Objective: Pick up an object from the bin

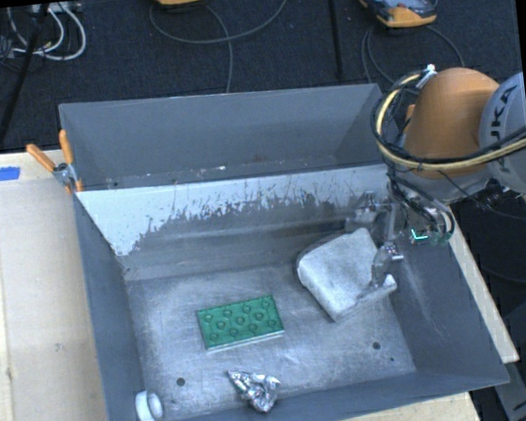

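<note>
Bin: grey metal, with sloped walls and a scuffed, pale-streaked floor. It held four loose things, all well apart from one another except where noted below.

Arm: it entered from the right over the bin's right rim. A rounded orange cover sat at the wrist with cables looped around it. The wrist hung above the right end of the floor.

Pale grey block: soft-looking, roughly wedge-shaped, and the largest item. It lay right of centre on the floor, turned at an angle to the walls.

Claw: it was low in the bin at the right edge of the grey block and appeared to touch that edge. I could not tell whether it was wide or narrow, and no item could be seen held in it.

Green studded plate: a flat rectangle lying just left of centre, near the block but not touching it.

Crumpled silver foil scrap: it lay near the front wall, below the green plate.

White cap: small and round, it sat in the front left corner against the foot of the wall.
</note>
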Robot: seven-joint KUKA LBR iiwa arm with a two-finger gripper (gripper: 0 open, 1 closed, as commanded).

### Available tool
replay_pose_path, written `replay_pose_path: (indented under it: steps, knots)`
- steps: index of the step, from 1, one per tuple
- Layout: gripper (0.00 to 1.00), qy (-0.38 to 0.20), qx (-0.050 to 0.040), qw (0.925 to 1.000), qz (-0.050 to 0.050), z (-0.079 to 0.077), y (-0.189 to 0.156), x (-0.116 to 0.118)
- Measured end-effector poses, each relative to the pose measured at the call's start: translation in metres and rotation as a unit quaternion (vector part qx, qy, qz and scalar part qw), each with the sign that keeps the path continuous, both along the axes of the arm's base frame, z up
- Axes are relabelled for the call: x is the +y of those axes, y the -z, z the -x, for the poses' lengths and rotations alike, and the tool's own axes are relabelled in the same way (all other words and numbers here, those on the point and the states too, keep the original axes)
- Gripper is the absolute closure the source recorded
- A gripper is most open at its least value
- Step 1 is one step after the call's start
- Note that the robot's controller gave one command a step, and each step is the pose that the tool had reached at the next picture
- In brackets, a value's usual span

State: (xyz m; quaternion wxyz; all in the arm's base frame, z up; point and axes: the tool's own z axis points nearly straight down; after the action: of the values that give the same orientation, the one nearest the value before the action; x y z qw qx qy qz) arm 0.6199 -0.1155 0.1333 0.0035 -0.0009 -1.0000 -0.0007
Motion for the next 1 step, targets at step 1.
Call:
replay_pose_path:
  steps: [1]
  knots:
    - [0.0,0.01,-0.0165,0.9998,0.002,-0.004,0.0181,0.0281]
